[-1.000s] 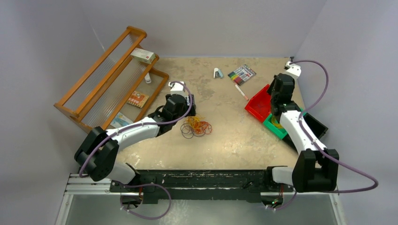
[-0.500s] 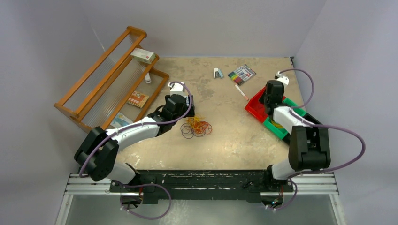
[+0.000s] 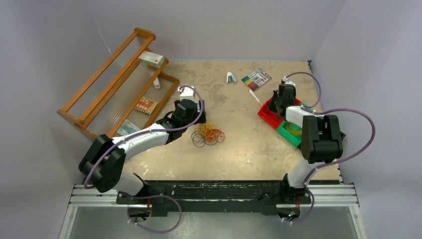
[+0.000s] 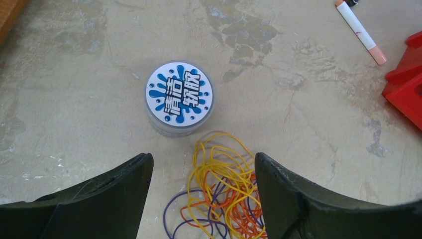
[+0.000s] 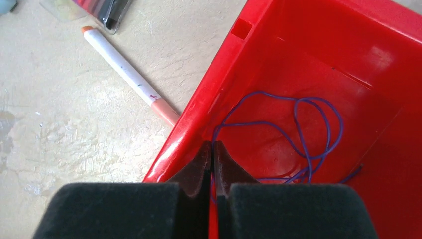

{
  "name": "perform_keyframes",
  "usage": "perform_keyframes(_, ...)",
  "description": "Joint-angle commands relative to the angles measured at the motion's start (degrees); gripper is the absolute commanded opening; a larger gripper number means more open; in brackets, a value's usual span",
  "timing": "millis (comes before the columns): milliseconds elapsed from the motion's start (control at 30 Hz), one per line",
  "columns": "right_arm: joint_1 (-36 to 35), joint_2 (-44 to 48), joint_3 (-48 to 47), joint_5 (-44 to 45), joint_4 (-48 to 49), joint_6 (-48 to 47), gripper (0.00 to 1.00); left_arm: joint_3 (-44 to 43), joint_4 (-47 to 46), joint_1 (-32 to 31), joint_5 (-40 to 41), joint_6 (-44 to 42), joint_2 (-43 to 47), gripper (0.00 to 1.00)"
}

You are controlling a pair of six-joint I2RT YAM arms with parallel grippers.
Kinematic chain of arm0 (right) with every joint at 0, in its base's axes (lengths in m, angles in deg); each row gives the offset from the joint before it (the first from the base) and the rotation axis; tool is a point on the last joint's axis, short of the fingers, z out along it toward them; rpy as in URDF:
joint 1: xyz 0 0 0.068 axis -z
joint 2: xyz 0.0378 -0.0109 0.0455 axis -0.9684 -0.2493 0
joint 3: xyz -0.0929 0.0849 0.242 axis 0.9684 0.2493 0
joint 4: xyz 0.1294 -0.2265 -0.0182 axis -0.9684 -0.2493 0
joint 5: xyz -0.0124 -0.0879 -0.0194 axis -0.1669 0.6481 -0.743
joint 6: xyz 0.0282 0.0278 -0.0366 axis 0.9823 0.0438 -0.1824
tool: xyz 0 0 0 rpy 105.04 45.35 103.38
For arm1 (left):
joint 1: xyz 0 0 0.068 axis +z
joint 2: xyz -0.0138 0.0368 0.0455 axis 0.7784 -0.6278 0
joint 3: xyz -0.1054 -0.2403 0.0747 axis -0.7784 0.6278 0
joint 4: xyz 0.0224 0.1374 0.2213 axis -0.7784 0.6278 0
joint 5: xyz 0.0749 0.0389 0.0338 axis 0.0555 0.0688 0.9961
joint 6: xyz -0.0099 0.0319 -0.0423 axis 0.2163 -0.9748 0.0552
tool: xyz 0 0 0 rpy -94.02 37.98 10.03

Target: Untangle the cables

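Just left of the table's [image 3: 239, 154] centre, the cables [image 3: 209, 134] lie in one loose heap of yellow, orange and purple loops, overlapping one another on the bare surface. The left gripper [image 4: 201, 164] hangs over the heap's 12 o'clock edge with its two fingers spread wide, holding nothing. From the wrist camera the loops show in the gap between the fingers. At 12 o'clock from the heap, just beside it, stands a round tub [image 4: 179, 99] with a blue-and-white printed lid. Across the table at 3 o'clock, the right gripper [image 5: 211, 149] is down at the 9 o'clock rim of a red bin [image 5: 199, 114], its fingers pressed together. A single purple strand [image 5: 300, 139] lies looped on the bin's floor and runs up to the fingertips; whether it is pinched between them cannot be told. A white pen [image 5: 130, 75] with orange ends lies on the table just outside that rim, at 10 o'clock from the bin. A green bin [image 3: 287, 133] sits against the red one at its 5 o'clock side. A pack of markers [image 3: 257, 78] rests near the far edge at 1 o'clock, and a wooden rack [image 3: 117, 82] fills the 10 o'clock corner
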Motion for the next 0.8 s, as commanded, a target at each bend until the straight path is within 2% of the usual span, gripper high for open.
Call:
perform_keyframes(0,0.2,-2.1,-2.8,-7.6,0.8,-3.3,0.03,-2.5,-0.5,0.6,0.8,0.2,1.0,0.74)
perform_keyframes(233,-1.2,-6.8,-8.3,-17.2,-0.8,-6.7,0.06,-2.8,-0.3,0.9,0.9,0.2,1.0,0.74)
perform_keyframes(533,-10.9,-12.3,-15.0,-19.1,-3.6,-11.0,0.12,-2.3,1.6,1.3,4.6,0.6,3.0,0.73)
perform_keyframes(767,-15.8,-13.7,-16.6,-24.1,-4.1,-13.3,0.15,0.9,2.4,2.1,9.7,1.8,7.4,0.73)
